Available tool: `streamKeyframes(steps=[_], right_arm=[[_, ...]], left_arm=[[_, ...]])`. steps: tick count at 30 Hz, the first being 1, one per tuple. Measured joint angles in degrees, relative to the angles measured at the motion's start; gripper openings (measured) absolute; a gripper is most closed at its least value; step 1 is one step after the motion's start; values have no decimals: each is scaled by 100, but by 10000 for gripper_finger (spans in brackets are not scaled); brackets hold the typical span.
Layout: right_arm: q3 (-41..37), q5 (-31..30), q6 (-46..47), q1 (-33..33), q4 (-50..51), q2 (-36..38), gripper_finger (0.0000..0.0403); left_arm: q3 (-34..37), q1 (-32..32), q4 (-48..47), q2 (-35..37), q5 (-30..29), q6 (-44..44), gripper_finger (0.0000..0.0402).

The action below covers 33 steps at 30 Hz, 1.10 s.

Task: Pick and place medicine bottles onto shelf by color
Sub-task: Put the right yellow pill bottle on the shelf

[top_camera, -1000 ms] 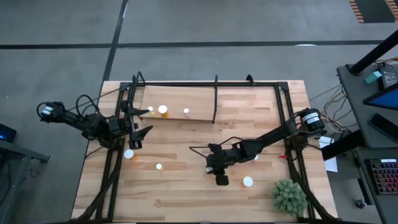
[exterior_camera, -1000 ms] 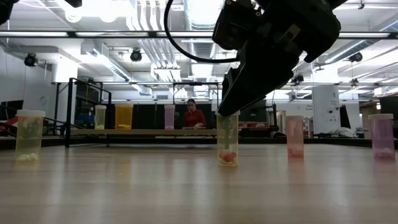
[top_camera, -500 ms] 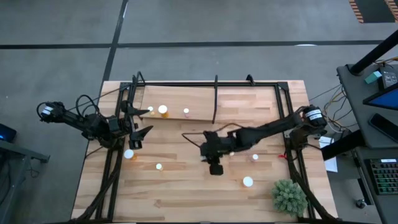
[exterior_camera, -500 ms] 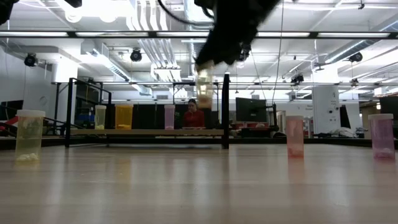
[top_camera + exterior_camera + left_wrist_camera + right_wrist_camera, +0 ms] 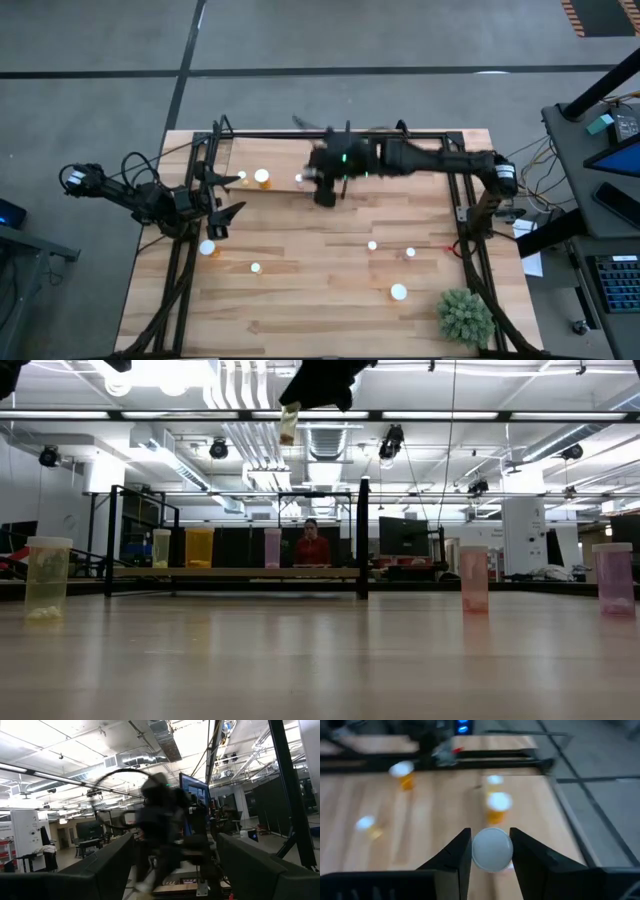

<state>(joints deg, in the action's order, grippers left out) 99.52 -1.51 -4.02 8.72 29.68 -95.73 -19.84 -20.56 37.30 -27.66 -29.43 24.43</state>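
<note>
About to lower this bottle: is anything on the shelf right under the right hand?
Yes. The right hand holds a white-capped bottle above the shelf, with a pink bottle close beside it and two orange ones farther along. The black post is also near.

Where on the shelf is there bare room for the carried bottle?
Free: the shelf right of its post. Crowded: the left half, three bottles, with the right gripper holding the bottle over it.

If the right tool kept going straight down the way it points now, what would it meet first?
Probably the shelf: the right tool, shut on a white-capped bottle, hangs above its board beside the pink bottle. Depth is unclear.
</note>
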Motion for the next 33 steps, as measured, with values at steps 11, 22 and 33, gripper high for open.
streamKeyframes(steps=[11,22,33], right_arm=[[270,1212,258,876,-1218,-412,109],[2418,1194,116,1272,-424,-2239,109],[3487,1205,254,1558,168,-3286,109]], left_arm=[[0,0,106,-3,2,49,267],[0,0,122,0,1,192,267],[10,0,122,-2,0,185,267]])
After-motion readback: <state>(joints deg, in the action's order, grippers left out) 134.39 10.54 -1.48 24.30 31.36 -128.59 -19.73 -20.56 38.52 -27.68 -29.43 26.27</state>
